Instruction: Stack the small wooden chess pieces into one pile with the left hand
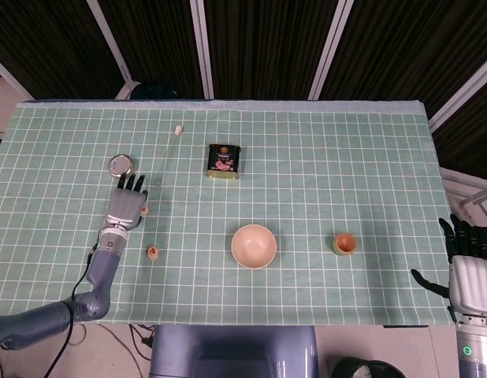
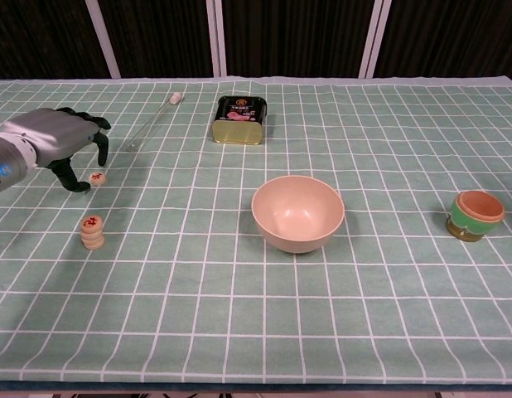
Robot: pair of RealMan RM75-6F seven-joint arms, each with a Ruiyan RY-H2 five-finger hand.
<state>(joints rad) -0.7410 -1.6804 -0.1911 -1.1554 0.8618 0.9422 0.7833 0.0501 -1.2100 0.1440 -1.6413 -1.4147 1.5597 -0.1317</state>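
Head view: left hand (image 1: 125, 208) at nine o'clock on the bench (image 1: 322, 157), fingers spread, empty; loose chess piece (image 1: 145, 210) just beside it; stack (image 1: 152, 253) nearer. Right hand (image 1: 467, 268) at four o'clock, fingers apart, empty. Chest view: left hand (image 2: 59, 145) over loose chess piece (image 2: 97, 177); stack (image 2: 92, 232) toward six o'clock.

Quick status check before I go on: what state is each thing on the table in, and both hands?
Left hand: fingers spread over the loose chess piece, holding nothing.
Loose chess piece: flat on the cloth, not yet stacked.
Chess pile: upright, standing alone.
Bowl: upright, empty.
Tin: lying flat, closed.
Small cup: upright.
Right hand: off the table edge, fingers apart.
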